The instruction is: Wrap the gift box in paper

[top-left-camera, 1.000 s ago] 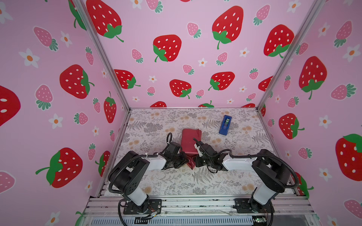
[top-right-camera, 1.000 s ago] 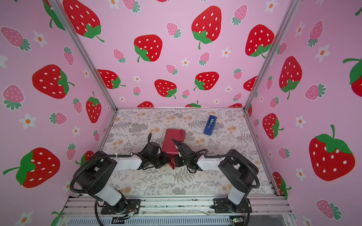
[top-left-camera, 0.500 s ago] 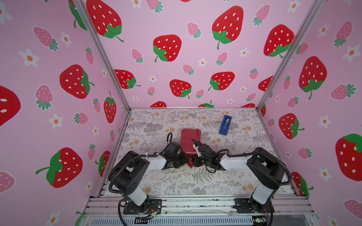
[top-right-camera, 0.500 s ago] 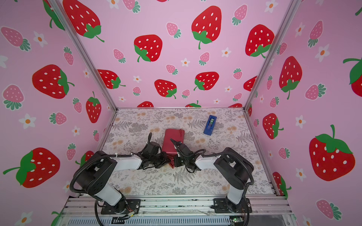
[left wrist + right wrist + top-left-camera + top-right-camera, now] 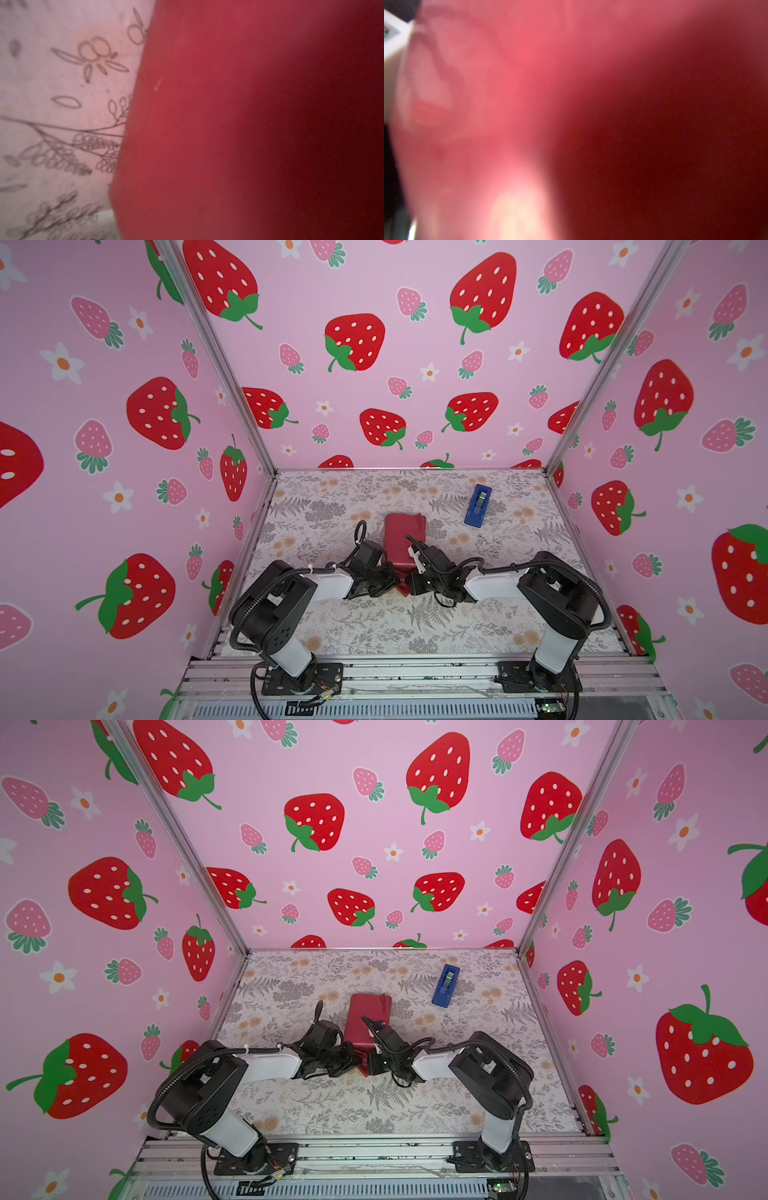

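Note:
The paper (image 5: pixel 401 539) (image 5: pixel 368 1019) lies folded into a maroon bundle at the middle of the table. The gift box is hidden inside it. In both top views a small red flap pokes out at the bundle's near end. My left gripper (image 5: pixel 392 578) (image 5: pixel 355 1058) and right gripper (image 5: pixel 411 580) (image 5: pixel 372 1063) meet there from either side, low on the table. The fingers are hidden under the wrists. Red paper (image 5: pixel 228 124) (image 5: pixel 529 83) fills most of both wrist views, blurred and very close. I cannot tell whether either gripper pinches the flap.
A bright blue tape dispenser (image 5: pixel 478 506) (image 5: pixel 446 986) lies at the back right of the floral table cover (image 5: pixel 374 626). Pink strawberry walls close in the left, back and right sides. A metal rail (image 5: pixel 415 672) runs along the front.
The right arm has drawn in slightly toward the bundle's near end. The left arm and the bundle look unchanged.

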{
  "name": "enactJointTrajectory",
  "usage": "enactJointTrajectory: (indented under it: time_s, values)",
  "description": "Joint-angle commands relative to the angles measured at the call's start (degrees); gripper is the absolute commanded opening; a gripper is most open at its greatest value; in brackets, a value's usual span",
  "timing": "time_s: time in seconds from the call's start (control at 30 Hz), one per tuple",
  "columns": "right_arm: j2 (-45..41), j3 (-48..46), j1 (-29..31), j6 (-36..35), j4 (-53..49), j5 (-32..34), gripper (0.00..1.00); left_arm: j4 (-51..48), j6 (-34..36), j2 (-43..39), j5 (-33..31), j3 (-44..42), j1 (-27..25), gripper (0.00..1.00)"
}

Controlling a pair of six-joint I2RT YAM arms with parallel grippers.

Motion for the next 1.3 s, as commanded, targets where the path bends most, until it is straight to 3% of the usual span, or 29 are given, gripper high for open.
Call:
enactJointTrajectory:
  time_s: [0.0, 0.17, 0.47, 0.83, 1.0, 1.27]
  values:
    - [-0.15, -0.25, 0.09, 1.33, 0.65, 0.14, 0.06, -7.06, 0.99, -1.65, -1.55, 1.96, -0.08, 0.1]
    - [0.53, -0.32, 0.09, 1.46, 0.83, -0.11, 0.06, -9.82, 1.34, -4.43, -2.23, 3.1, -0.03, 0.11]
    - [0.63, -0.66, 0.05, 1.61, 0.85, -0.44, 0.06, -12.13, -1.19, -9.69, -2.66, 0.3, -0.52, 0.23]
    - [0.79, -0.84, 0.05, 1.75, 1.09, -0.8, 0.06, 1.79, -10.21, -5.67, 1.81, -6.84, -2.8, 0.35]
    - [0.6, -1.19, 0.05, 1.89, 1.38, -0.74, 0.06, 9.87, -14.02, -2.72, 3.53, -9.2, -2.89, 0.36]
    - [0.18, -1.45, 0.05, 1.94, 1.35, -0.59, 0.06, 11.45, -15.05, -2.44, 2.79, -9.34, -3.08, 0.35]
